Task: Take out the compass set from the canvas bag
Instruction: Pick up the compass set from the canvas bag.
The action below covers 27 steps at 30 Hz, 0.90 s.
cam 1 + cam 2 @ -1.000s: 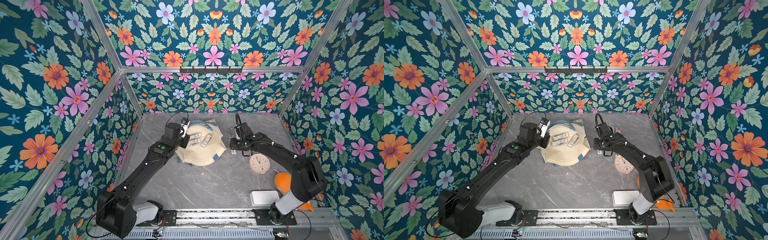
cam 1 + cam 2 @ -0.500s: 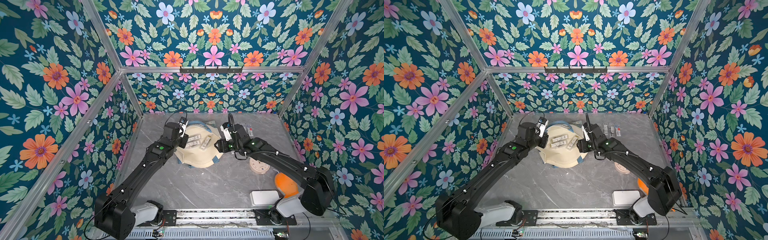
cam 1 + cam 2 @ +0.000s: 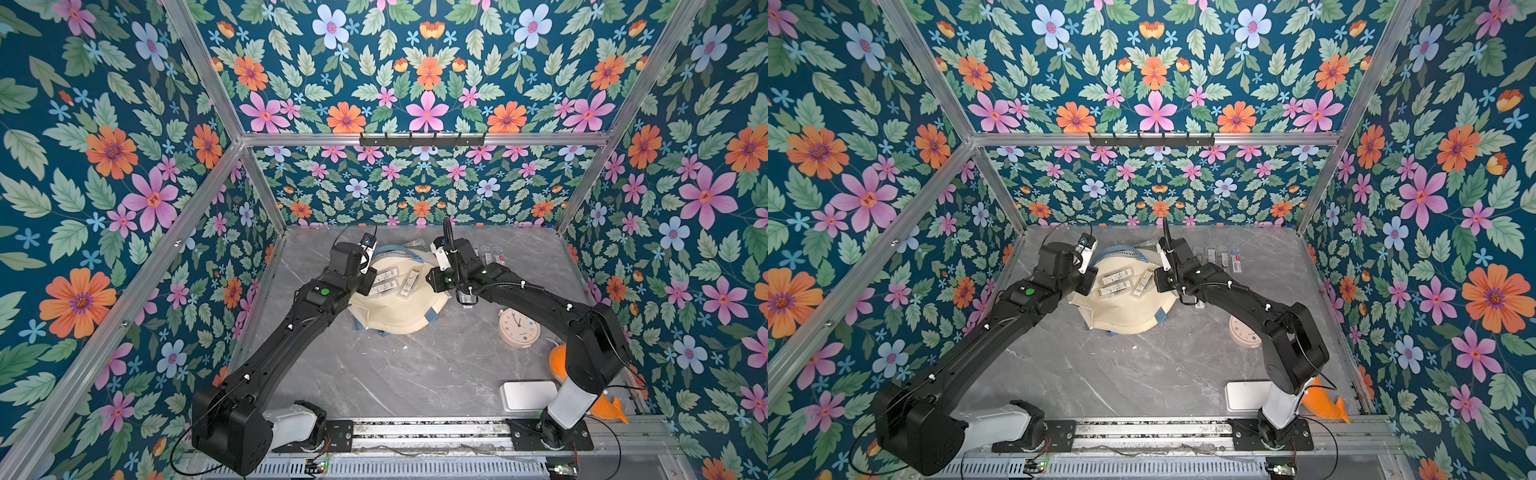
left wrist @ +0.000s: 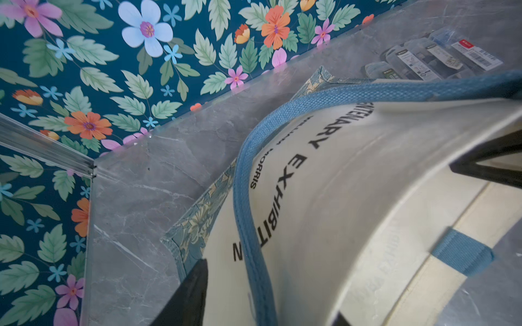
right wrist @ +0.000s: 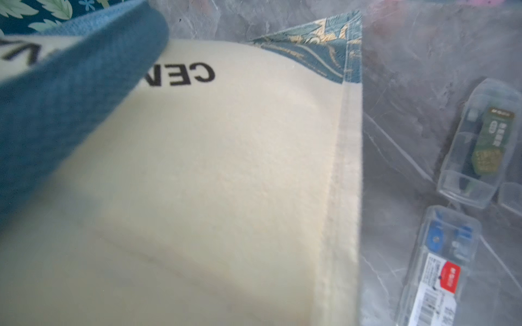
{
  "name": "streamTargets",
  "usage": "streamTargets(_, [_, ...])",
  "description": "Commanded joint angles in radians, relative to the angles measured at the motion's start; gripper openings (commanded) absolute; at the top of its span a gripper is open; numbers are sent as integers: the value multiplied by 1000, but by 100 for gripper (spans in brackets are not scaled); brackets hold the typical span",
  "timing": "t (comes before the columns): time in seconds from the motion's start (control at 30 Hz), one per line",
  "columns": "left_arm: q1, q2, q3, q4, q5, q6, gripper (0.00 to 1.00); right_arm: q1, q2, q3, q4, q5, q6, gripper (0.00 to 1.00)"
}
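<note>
Canvas bag (image 3: 399, 311) slumped on table (image 3: 395, 374) toward 12 o'clock, three compass set cases (image 3: 385, 275) lying inside, spare cases (image 3: 492, 254) at its 2 o'clock. left gripper (image 4: 339, 228) spread wide astride blue strap (image 4: 248, 197), gripping nothing; right gripper (image 3: 433, 280) at bag's 3 o'clock edge, can't tell its state

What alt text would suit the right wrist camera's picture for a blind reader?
Close-up of a cream canvas bag with black printed letters, a blurred dusty-blue woven strap crossing in front and a green paisley panel at its corner. Beside it on the grey marble table lie clear plastic cases.
</note>
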Motion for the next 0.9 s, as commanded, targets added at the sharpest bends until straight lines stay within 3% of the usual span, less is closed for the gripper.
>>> streamTargets(0.0, [-11,38,50,23,-48,44,56,-6,27,35,41,-30,-22,31])
streamTargets(0.27, [-40,124,132,39,-64,89,53,-30,106,123,6,-78,-37,30])
streamTargets(0.53, [-40,143,136,37,-63,82,15,-55,128,178,-35,-85,-53,36])
streamTargets(0.7, [-40,137,137,44,-75,60,0,-55,28,170,-109,-125,14,44])
streamTargets(0.77, [-40,137,143,48,-71,45,0,-38,-50,113,-87,-208,88,45])
streamTargets(0.87, [-40,131,138,63,-63,25,0,60,-164,22,-17,-147,130,47])
